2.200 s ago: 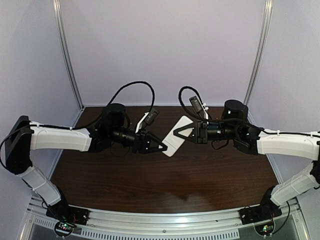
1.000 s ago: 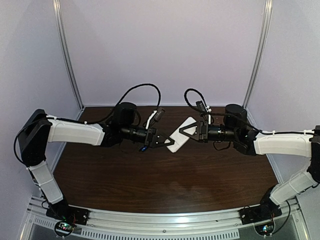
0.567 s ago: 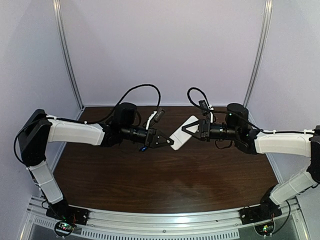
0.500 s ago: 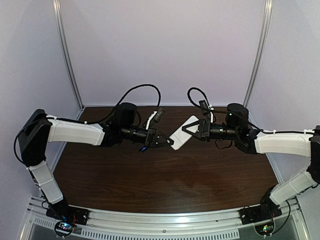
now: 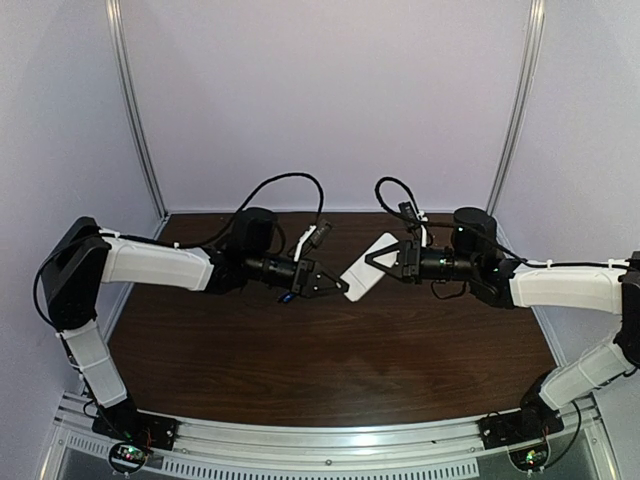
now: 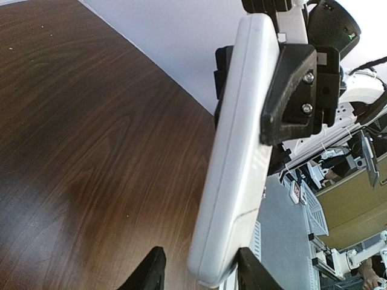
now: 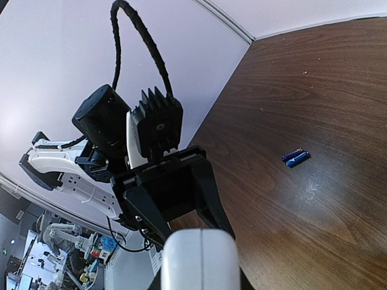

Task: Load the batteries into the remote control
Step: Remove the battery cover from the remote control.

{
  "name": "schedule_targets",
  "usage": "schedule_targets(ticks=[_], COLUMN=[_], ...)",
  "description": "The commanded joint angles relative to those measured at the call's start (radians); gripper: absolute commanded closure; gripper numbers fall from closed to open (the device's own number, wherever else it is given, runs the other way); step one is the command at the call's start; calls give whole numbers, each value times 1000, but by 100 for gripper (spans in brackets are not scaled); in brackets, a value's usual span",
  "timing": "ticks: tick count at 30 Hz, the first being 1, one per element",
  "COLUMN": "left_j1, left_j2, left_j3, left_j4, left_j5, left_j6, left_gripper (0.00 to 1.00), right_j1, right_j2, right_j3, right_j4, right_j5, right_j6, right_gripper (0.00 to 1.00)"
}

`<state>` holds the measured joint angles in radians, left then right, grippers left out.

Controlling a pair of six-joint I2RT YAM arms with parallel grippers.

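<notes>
**Remote held in the air, cells not loaded**

The remote control [image 5: 358, 280] is grasped by your right end effector [image 5: 378, 257] above the worktop [image 7: 338, 90]. The batteries [image 7: 295, 158] lie side by side on the worktop (nothing touches them). Your left end effector [image 5: 338, 286] straddles the remote's free end with its jaws apart. If it closes off-centre, it may twist the remote out of the right grasp.

Up in the air, tilted: small white flat plastic remote control [image 5: 368, 268]. Down flat on the brown wooden table [image 5: 330, 370]: two tiny blue round batteries [image 7: 295, 158], side by side, touching.

Remote control [image 7: 199, 261], near end off-frame
</notes>
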<state>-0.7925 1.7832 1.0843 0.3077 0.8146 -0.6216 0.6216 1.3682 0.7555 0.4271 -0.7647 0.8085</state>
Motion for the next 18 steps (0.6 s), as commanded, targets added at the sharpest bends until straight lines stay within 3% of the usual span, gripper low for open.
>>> schedule_targets(ticks=[1,4,9,18], left_j1=[9,9,9,-7], left_j2=[43,44,32,29], left_j3=[20,12,-24,-89], left_j4=[-88,-57,137,365], left_j5=[-78,-57,-49,-184], left_j6=[-3,-23,-156,-364], left_gripper=[59,52,43,26], right_j1=[6,6,6,6], right_j2=[-52,-56,-55,-83], right_j3=[20,25,21,-28], right_j4=[87,71,-13,-24], right_j5=[-38,-26,66,220], right_j6=[3,-10,-45,-50], right_gripper=[100,100,100,100])
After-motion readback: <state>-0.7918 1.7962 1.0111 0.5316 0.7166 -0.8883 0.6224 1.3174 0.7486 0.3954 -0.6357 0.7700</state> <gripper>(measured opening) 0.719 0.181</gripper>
